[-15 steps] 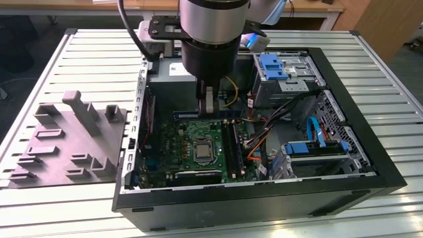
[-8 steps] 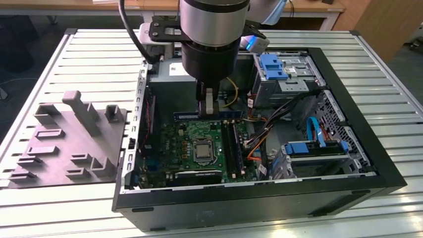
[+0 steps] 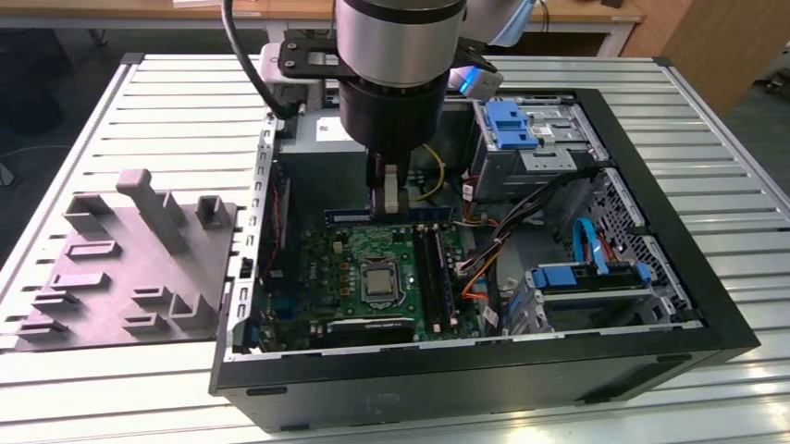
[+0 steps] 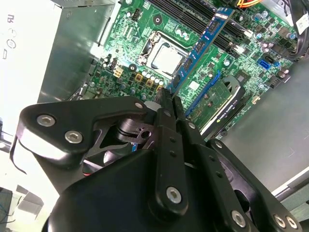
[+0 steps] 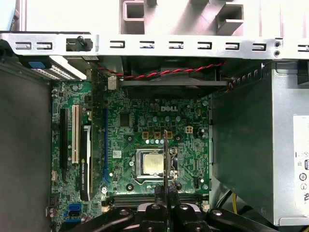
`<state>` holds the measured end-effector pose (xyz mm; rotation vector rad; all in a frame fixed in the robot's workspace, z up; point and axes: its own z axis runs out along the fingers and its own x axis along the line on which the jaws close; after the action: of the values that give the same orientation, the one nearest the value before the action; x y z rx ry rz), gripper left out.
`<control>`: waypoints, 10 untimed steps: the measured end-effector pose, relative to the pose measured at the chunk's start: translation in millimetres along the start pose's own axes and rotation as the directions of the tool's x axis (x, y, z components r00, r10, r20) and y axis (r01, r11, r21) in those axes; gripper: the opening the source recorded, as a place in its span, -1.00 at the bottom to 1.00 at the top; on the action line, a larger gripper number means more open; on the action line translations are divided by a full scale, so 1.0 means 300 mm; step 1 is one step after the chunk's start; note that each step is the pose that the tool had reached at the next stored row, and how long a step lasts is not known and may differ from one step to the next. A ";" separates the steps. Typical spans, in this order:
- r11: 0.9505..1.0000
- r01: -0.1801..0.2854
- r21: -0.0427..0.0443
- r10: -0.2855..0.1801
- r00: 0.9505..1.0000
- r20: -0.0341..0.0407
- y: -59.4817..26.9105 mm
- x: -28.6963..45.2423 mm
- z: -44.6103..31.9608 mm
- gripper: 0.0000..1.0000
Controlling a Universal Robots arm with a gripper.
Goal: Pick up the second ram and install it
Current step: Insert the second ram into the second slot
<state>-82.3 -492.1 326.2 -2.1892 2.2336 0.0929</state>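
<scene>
The pincer [image 3: 388, 202] is clamped on the ram [image 3: 420, 213] and holds it on edge inside the open case [image 3: 494, 370]. The ram hangs above the motherboard [image 3: 351, 250], just beside the CPU socket [image 5: 149, 164]. It is clear of the board and crosswise to the black slots [image 3: 426, 268]. Outside the case, a grey tray [image 3: 124, 268] sits on the counter [image 3: 185, 102].

Behind your ribbed silver metal bench [image 3: 691, 111] you see a pale wooden desk [image 3: 580, 14] and dark grey floor [image 3: 759, 120] alongside.
</scene>
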 end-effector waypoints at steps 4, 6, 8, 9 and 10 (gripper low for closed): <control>1.000 -0.012 0.001 0.012 1.000 0.000 0.000 0.000 0.001 -0.73; 0.999 -0.039 0.002 0.039 0.999 0.001 0.000 0.000 0.001 -0.73; 0.997 -0.074 0.004 0.074 0.997 0.003 0.000 0.000 0.002 -0.73; 0.996 -0.091 0.004 0.091 0.996 0.003 0.000 0.000 0.003 -0.73; 0.994 -0.111 0.005 0.111 0.994 0.004 0.000 0.000 0.003 -0.73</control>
<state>-82.3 -492.1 325.2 -2.0595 2.3496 0.0916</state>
